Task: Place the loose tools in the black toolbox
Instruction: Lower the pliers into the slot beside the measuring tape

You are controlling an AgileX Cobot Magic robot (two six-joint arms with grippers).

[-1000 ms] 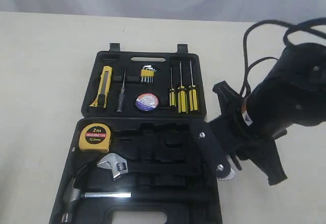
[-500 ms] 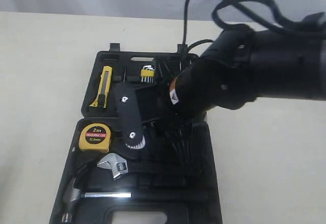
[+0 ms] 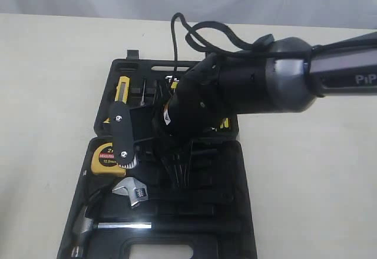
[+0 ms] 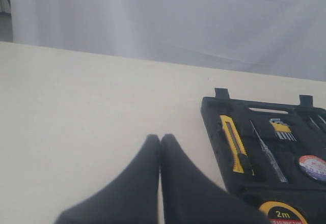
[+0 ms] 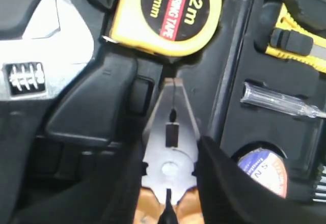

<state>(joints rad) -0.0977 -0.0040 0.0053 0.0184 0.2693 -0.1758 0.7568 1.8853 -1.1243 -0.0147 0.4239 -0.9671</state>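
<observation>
Right pincer (image 5: pixel 170 193) clamped on pliers (image 5: pixel 170 137), handles cut off at frame edge; left pincer (image 4: pixel 160 147) together; arm (image 3: pixel 259 91) hides toolbox (image 3: pixel 235 212) centre.

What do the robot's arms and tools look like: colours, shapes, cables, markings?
The right arm is bulky glossy black, then grey with white lettering; black cables loop above. The right tool has black fingers with silver screws. The left tool is matte black and tapered.
</observation>
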